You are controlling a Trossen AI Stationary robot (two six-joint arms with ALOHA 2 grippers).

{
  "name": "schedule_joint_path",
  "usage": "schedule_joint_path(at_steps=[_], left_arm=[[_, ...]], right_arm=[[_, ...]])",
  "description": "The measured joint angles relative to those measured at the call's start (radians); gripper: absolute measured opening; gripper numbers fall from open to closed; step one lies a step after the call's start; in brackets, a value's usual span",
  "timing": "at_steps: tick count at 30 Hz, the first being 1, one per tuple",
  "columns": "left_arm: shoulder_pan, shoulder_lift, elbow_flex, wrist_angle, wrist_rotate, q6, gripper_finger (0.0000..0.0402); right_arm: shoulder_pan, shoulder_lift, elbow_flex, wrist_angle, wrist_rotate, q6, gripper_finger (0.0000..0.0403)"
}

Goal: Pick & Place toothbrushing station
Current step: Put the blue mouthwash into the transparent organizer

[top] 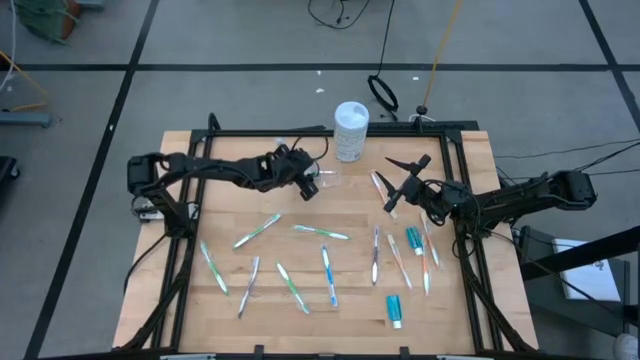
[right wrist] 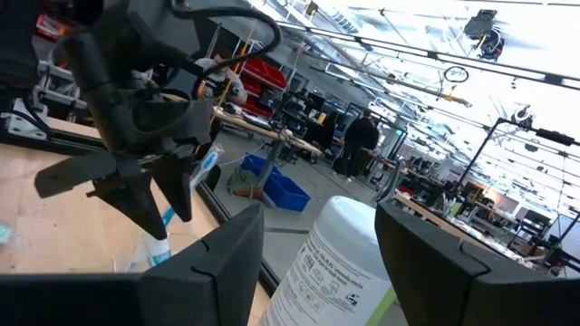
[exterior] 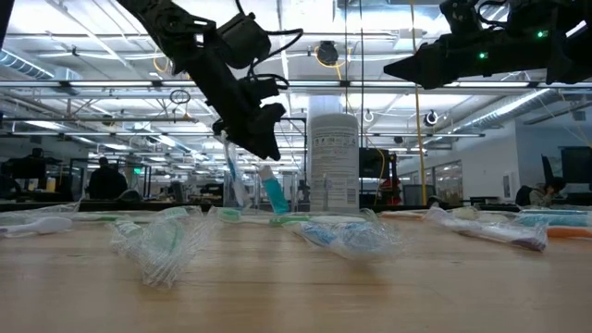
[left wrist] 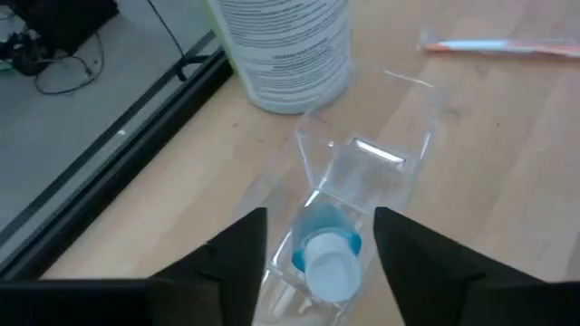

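**Off-task items on and around the worktop**

A wooden worktop carried a white cylindrical lidded tub with a printed label, standing upright near its far edge. Many wrapped toothbrushes lay scattered flat across the near half, well apart from the tub. Two small teal toothpaste tubes lay toward the right side. Beyond the worktop, a person stood among workshop benches, near a blue bin.

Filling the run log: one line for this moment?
left pincer: open over toothbrushing station | toothpaste tube: inside | right pincer: open, waiting
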Motion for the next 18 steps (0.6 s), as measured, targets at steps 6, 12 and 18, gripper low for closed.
schedule_joint_path(at_steps=[6, 12, 18], left_arm=[[0.020, 0.034, -0.001, -0.016, 0.113, -0.035, 0.0242], [0.020, 0.056, 0.000, -0.010, 0.051, -0.023, 0.0225], [0.023, 0.056, 0.000, -0.009, 0.054, -0.042, 0.0192]], right_arm=[[0.000, 0.000, 0.000, 0.000, 0.000, 0.000, 0.0208], [0.000, 0.000, 0.000, -0.002, 0.000, 0.001, 0.0208], [0.000, 0.000, 0.000, 0.000, 0.000, 0.000, 0.0208]])
